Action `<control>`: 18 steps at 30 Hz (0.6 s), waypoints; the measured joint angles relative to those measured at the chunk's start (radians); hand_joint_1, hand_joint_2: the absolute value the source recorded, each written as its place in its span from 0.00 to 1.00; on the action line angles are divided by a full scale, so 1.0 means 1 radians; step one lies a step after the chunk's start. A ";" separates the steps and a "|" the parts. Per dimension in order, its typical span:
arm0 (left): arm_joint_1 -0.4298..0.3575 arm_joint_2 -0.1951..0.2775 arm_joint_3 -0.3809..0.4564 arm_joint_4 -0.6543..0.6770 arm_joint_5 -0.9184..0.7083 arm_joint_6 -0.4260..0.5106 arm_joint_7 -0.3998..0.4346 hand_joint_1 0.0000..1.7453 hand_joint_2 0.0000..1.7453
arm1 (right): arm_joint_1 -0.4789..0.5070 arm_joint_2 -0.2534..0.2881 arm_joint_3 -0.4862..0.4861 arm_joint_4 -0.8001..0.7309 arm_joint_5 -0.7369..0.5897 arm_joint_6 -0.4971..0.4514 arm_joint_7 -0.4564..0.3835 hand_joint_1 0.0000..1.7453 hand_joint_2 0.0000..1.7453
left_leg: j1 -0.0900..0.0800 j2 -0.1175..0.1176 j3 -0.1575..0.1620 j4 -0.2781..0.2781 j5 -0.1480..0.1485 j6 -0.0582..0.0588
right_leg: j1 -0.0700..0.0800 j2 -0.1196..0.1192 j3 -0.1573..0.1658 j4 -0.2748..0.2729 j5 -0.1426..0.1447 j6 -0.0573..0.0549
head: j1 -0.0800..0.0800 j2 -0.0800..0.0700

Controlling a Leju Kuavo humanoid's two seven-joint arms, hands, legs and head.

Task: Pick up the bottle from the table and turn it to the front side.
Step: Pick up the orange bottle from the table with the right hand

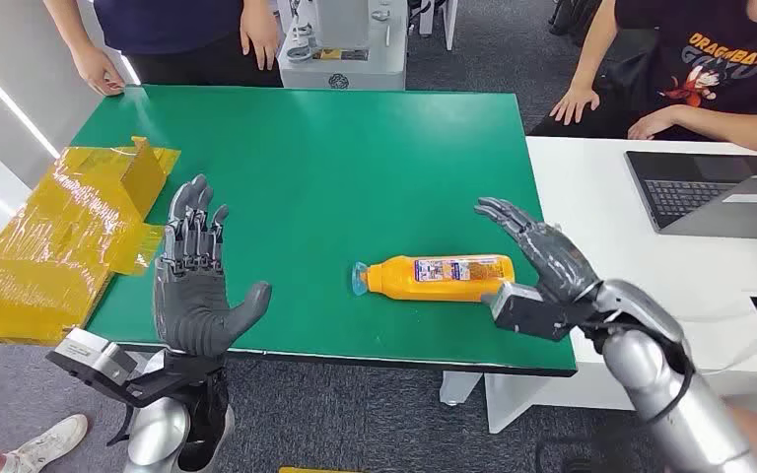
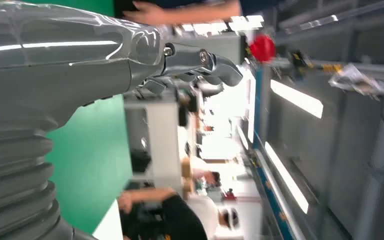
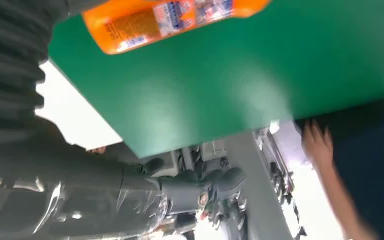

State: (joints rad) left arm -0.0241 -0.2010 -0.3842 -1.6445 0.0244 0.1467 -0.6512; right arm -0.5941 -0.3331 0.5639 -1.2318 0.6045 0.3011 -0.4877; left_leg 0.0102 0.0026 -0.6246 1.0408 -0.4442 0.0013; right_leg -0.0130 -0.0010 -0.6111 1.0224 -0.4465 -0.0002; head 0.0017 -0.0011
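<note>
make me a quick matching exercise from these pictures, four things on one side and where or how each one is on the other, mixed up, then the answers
Things
1. bottle
2. left hand
3. laptop
4. yellow wrapping

Places or states
A. on the white table at the right
B. lying on its side on the green table
C. hanging over the green table's left edge
D. open, palm up, holding nothing

Pairs: 1-B, 2-D, 3-A, 4-C

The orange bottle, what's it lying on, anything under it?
The orange bottle lies on its side on the green table. The strip directly beneath it is covered, so nothing there can be seen.
</note>
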 joint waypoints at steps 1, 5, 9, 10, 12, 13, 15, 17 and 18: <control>-0.001 0.002 -0.001 0.000 0.001 -0.002 0.000 0.00 1.00 | -0.019 -0.005 0.012 0.019 0.001 0.012 -0.001 0.00 1.00 | 0.000 0.000 0.000 0.000 0.000 0.000 | 0.000 0.000 0.000 0.000 0.000 0.000 | 0.000 0.000; -0.006 0.012 -0.009 0.000 0.006 -0.011 0.000 0.00 1.00 | -0.122 -0.029 0.086 0.129 0.003 0.051 -0.007 0.00 1.00 | 0.000 -0.002 0.000 0.000 0.001 -0.001 | 0.000 -0.002 0.000 0.000 0.000 0.000 | 0.000 0.000; -0.014 0.018 -0.015 0.000 0.008 -0.012 0.000 0.00 1.00 | -0.182 -0.044 0.139 0.200 -0.005 0.057 0.000 0.00 1.00 | 0.000 -0.002 0.000 0.000 0.001 -0.001 | 0.000 -0.001 0.000 0.000 0.000 0.000 | 0.000 0.000; -0.016 0.019 -0.016 0.000 0.008 -0.012 0.002 0.00 1.00 | -0.196 -0.045 0.152 0.216 -0.008 0.063 0.007 0.00 1.00 | 0.000 -0.002 -0.001 0.000 0.001 -0.001 | 0.000 -0.001 0.000 0.000 0.000 0.000 | 0.000 0.000; -0.021 0.021 -0.018 0.000 0.009 -0.018 0.006 0.00 1.00 | -0.233 -0.040 0.187 0.262 -0.011 0.082 0.021 0.00 1.00 | 0.000 -0.002 -0.001 0.000 0.001 -0.001 | 0.000 -0.001 0.000 0.000 0.000 0.000 | 0.000 0.000; -0.025 0.021 -0.020 0.000 0.010 -0.021 0.009 0.00 1.00 | -0.257 -0.034 0.207 0.292 -0.012 0.090 0.026 0.00 1.00 | 0.000 -0.002 -0.001 0.000 0.001 -0.001 | 0.000 -0.001 0.000 0.000 0.000 0.000 | 0.000 0.000; -0.032 0.022 -0.022 0.000 0.010 -0.028 0.010 0.00 1.00 | -0.309 -0.013 0.249 0.358 -0.015 0.107 0.028 0.00 1.00 | 0.000 -0.002 -0.001 0.000 0.001 -0.001 | 0.000 -0.001 0.000 0.000 0.000 0.000 | 0.000 0.000; -0.035 0.022 -0.024 0.001 0.010 -0.032 0.010 0.00 1.00 | -0.360 0.014 0.293 0.425 -0.023 0.125 0.025 0.00 1.00 | 0.000 -0.001 -0.001 0.000 0.001 -0.001 | 0.000 -0.001 0.000 0.000 0.000 0.000 | 0.000 0.000; -0.035 0.022 -0.024 0.001 0.009 -0.033 0.010 0.00 1.00 | -0.383 0.029 0.315 0.459 -0.027 0.134 0.022 0.00 1.00 | 0.000 -0.001 -0.001 0.000 0.001 -0.001 | 0.000 -0.001 0.000 0.000 0.000 0.000 | 0.000 0.000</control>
State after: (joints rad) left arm -0.0595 -0.1786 -0.4084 -1.6432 0.0337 0.1138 -0.6412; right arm -0.9771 -0.3039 0.8785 -0.7725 0.5771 0.4347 -0.4662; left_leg 0.0105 0.0011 -0.6252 1.0408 -0.4431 0.0000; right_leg -0.0128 -0.0017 -0.6113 1.0227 -0.4465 -0.0001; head 0.0016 -0.0011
